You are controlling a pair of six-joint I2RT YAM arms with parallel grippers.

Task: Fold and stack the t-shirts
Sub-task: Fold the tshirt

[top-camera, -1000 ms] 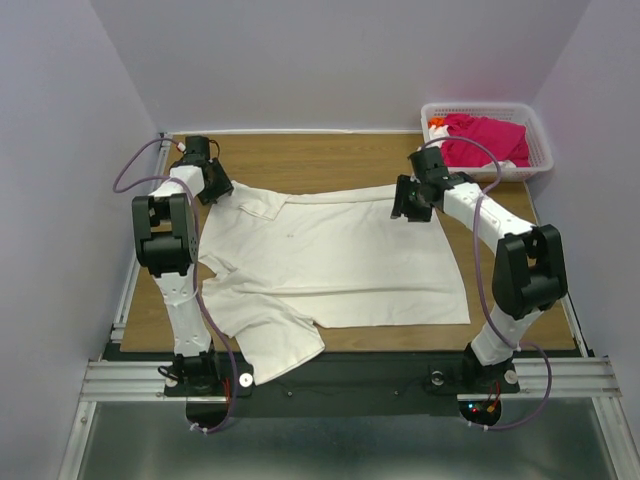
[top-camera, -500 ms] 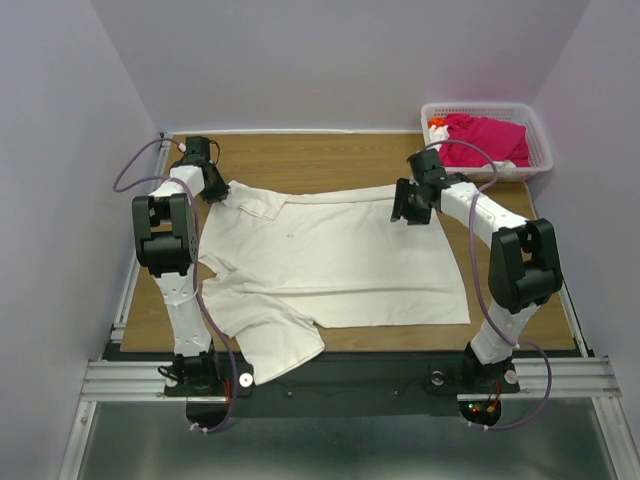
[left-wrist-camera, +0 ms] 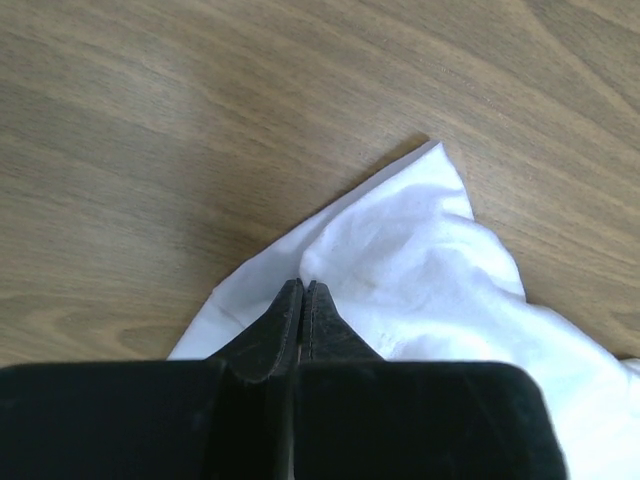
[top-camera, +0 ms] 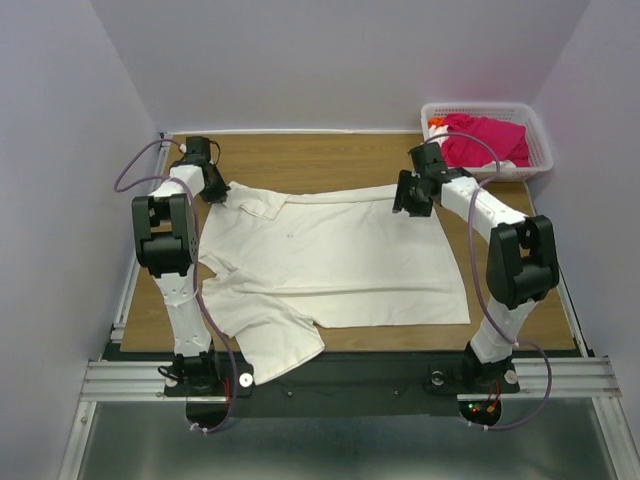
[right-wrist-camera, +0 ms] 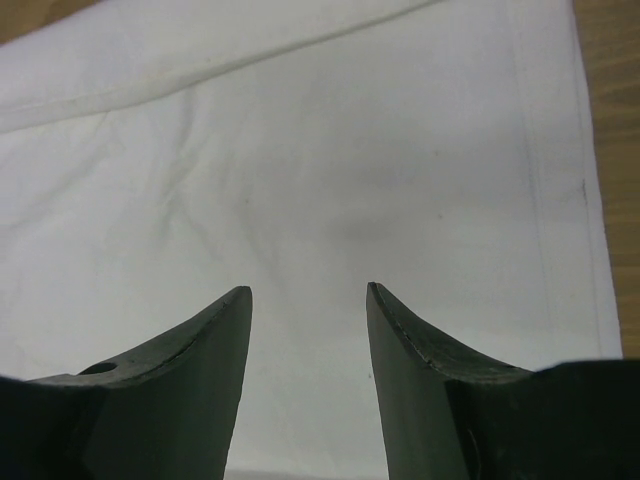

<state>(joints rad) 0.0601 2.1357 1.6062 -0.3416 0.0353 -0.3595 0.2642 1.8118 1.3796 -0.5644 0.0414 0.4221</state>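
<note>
Two ends of off-white shirt's [top-camera: 330, 260] far edge: left tool [left-wrist-camera: 303, 287] pinches corner, right tool [right-wrist-camera: 308, 292] spread, basket [top-camera: 543, 150] beyond.

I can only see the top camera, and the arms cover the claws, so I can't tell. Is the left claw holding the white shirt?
Observer: Yes. The left wrist camera shows the left claw shut, its tips pinching a corner of the off-white shirt.
Operator: And the other one?
Observer: The right claw is open. Its wrist camera shows nothing held in it, only flat cloth below.
Operator: Is it near the shirt's edge?
Observer: Yes. In that camera the hem runs along the right side, with the bare wooden table beyond it.
</note>
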